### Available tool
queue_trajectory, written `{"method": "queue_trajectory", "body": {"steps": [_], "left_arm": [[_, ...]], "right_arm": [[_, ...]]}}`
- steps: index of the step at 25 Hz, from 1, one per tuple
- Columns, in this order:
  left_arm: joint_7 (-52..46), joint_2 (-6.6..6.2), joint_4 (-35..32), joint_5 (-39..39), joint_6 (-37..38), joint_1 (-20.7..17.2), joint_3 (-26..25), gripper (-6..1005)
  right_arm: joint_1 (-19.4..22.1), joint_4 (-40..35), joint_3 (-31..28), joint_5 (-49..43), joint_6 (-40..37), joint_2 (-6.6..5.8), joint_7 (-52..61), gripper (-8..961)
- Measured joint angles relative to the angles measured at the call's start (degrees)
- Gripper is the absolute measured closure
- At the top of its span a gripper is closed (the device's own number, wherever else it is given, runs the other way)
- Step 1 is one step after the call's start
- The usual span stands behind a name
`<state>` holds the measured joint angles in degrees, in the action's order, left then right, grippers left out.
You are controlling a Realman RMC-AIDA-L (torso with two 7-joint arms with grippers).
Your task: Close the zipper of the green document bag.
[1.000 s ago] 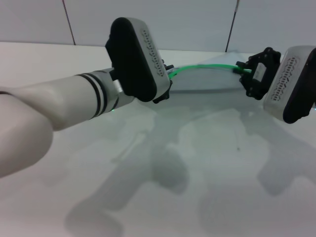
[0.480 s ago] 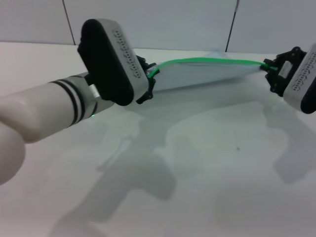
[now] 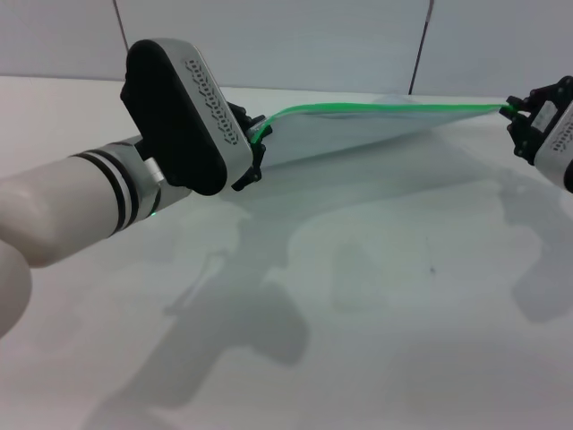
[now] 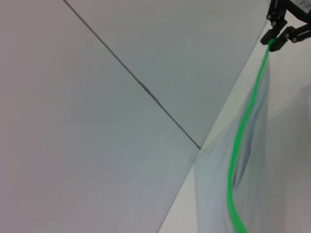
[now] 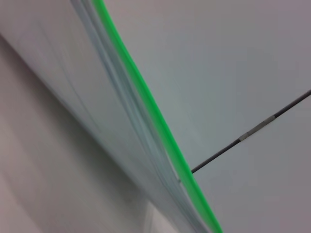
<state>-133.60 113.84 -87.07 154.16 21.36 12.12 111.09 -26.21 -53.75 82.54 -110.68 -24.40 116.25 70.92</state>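
Note:
The green document bag (image 3: 358, 134), a pale translucent pouch, hangs stretched between both arms above the table. Along its top edge runs the zipper (image 3: 385, 108), a thin bright green strip, almost straight with a bend at the left end. My left gripper (image 3: 253, 143) is shut on the bag's left end, its fingers partly hidden behind the wrist housing. At the far right, my right gripper (image 3: 517, 115) pinches the strip's other end. The left wrist view shows the zipper (image 4: 243, 131) leading to the right gripper (image 4: 273, 42). In the right wrist view the zipper (image 5: 146, 97) runs slantwise along the bag's edge. No slider shows.
A white table (image 3: 385, 296) lies under the bag, carrying the arms' shadows. A grey panelled wall (image 3: 269, 36) with dark seams stands behind it. My left forearm (image 3: 81, 202) reaches across the left side of the table.
Both grippers moved apart, left going left and right going right. The green strip between them went from short and arched to long and nearly straight, and the bag spread out.

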Motion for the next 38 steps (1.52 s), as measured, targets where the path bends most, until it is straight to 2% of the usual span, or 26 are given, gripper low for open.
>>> {"method": "queue_trajectory", "body": {"steps": [8, 12, 14, 18, 20, 24, 26, 29, 33, 38], "left_arm": [[-0.01, 0.29, -0.03, 0.01, -0.32, -0.06, -1.04, 945], [-0.65, 1.7, 0.02, -0.51, -1.89, -0.08, -3.63, 945], [-0.97, 2.27, 0.29, -1.17, -3.58, -0.05, -4.65, 945], [-1.74, 2.2, 1.11, -3.87, -6.86, 0.47, -5.13, 944], [-1.84, 2.22, 1.46, -4.92, -8.53, 0.55, -5.14, 767], [-2.23, 2.33, 2.13, -6.14, -12.84, 0.3, -4.62, 619], [-2.76, 2.39, 2.42, -7.4, -15.41, -0.03, -4.5, 545], [-3.97, 2.35, 3.31, -11.55, -20.58, -0.36, -4.27, 494], [-4.44, 2.23, 4.99, -15.38, -28.74, -1.48, -2.71, 425], [-4.46, 2.2, 6.68, -15.66, -36.05, -2.16, -0.46, 356]], "right_arm": [[0.71, 0.05, 0.65, -0.53, 7.16, 0.42, 0.04, 860], [1.96, -0.67, 0.89, 1.56, 12.24, 0.68, 0.89, 857], [2.74, -1.57, 1.62, 4.3, 15.76, 0.76, 1.04, 785], [4.91, -6.21, 5.05, 13.02, 22.69, 0.67, 1.24, 640], [5.8, -8.81, 6.21, 16.99, 25.04, 0.65, 1.58, 592], [6.75, -12.05, 8.48, 22.61, 26.73, 0.64, 5.13, 497], [7.11, -13.33, 10.62, 23.87, 27.41, 0.63, 8.52, 499], [7.99, -15.88, 15.31, 23.99, 30.55, 0.58, 13.0, 502], [8.66, -19.53, 24.4, 20.9, 42.22, 0.37, 21.52, 506], [8.9, -18.62, 35.91, 6.4, 60.42, 0.31, 42.43, 511]]}}
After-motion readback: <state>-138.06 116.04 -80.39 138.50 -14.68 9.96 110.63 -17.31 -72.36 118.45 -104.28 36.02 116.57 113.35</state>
